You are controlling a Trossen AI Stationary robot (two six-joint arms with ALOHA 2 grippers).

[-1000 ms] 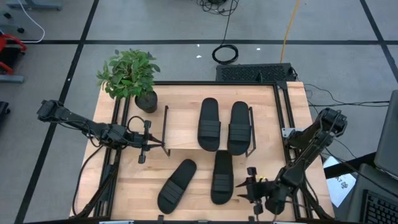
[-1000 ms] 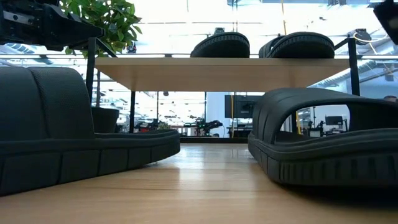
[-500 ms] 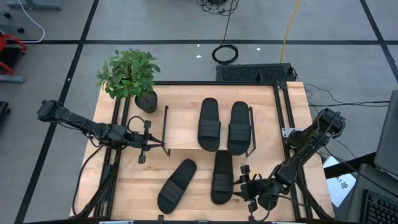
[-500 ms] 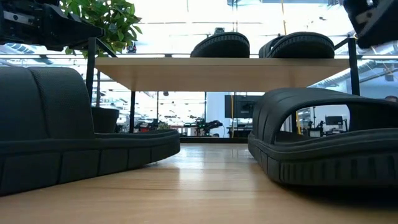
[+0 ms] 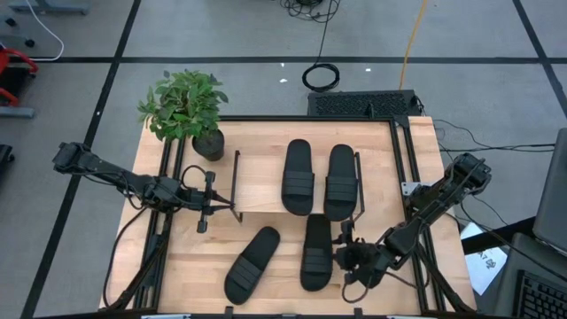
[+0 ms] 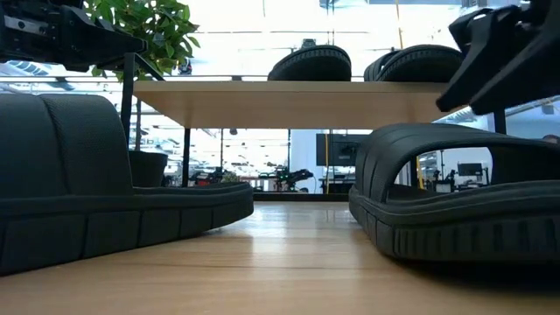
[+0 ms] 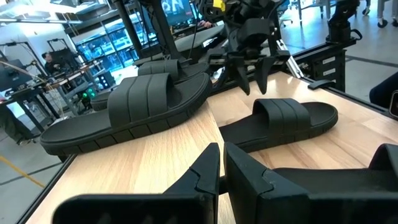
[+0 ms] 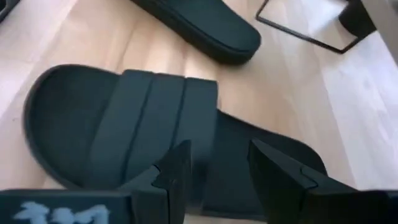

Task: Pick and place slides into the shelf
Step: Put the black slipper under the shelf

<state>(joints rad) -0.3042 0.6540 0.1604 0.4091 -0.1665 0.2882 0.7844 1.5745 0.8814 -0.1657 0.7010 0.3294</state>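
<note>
Shelf (image 5: 266, 188): low board on wire frame, mid surface (image 5: 177, 266); two slides on top, side by side, toes toward robot.
Shelved pair (image 5: 298, 176), (image 5: 341, 181): already placed.
Loose slide, right (image 5: 316, 251): flat on surface just before shelf; likely next pick.
Loose slide, left (image 5: 251, 263): lying askew, apart from its mate.
Right gripper (image 5: 344, 257): just beside right loose slide; fingers (image 8: 277, 165) parted, nothing between, aimed over strap, presumably to straddle it.
Left gripper (image 5: 205, 205): by shelf's left frame, waiting clear; fingers (image 7: 205, 171) pressed together, empty.
Potted plant (image 5: 186, 108): far-left corner, out of working path.
</note>
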